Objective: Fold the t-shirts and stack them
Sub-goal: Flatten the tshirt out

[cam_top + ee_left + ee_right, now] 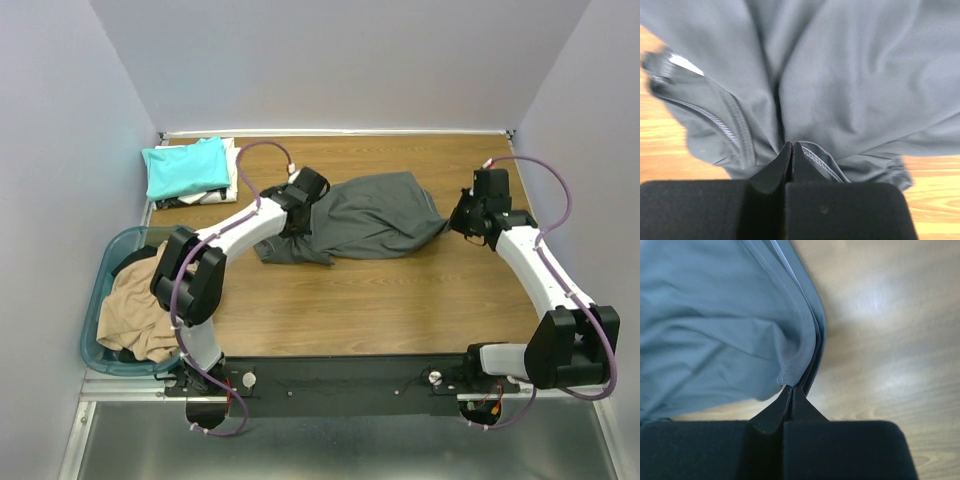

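The dark grey t-shirt (370, 215) lies bunched on the wooden table (400, 300), stretched between both grippers. My left gripper (303, 205) is shut on its left edge; in the left wrist view the closed fingertips (791, 146) pinch a stitched hem of the grey cloth (850, 85). My right gripper (462, 218) is shut on the shirt's right corner; in the right wrist view the closed gripper (792, 389) grips a hemmed fold of the shirt (715, 325). A folded teal t-shirt (186, 166) lies on a white one (232, 180) at the back left. A tan t-shirt (135, 310) hangs over the basket.
The blue-green plastic basket (97, 300) stands at the table's left front edge with dark cloth inside under the tan shirt. Grey walls enclose the table on three sides. A black rail (340, 378) runs along the near edge by the arm bases.
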